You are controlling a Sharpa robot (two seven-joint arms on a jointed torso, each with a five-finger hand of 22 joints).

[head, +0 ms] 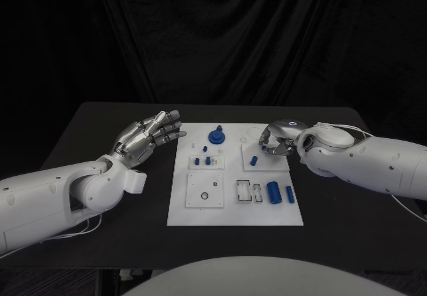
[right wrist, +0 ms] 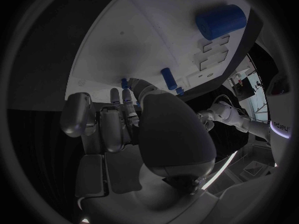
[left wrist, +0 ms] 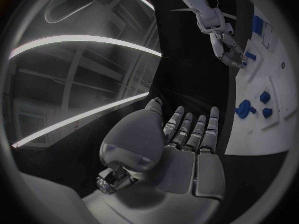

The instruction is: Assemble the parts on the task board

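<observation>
One white task board (head: 236, 213) lies on one black table (head: 98, 123). On the board I count about seven blue parts: one large knobbed piece (head: 216, 135), four small pegs or blocks (head: 203, 161), and two cylinders (head: 275, 193) lying near the front, though the smallest pegs are hard to separate. Two robot hands are present, a left hand (head: 147, 137) and a right hand (head: 278, 139).
</observation>
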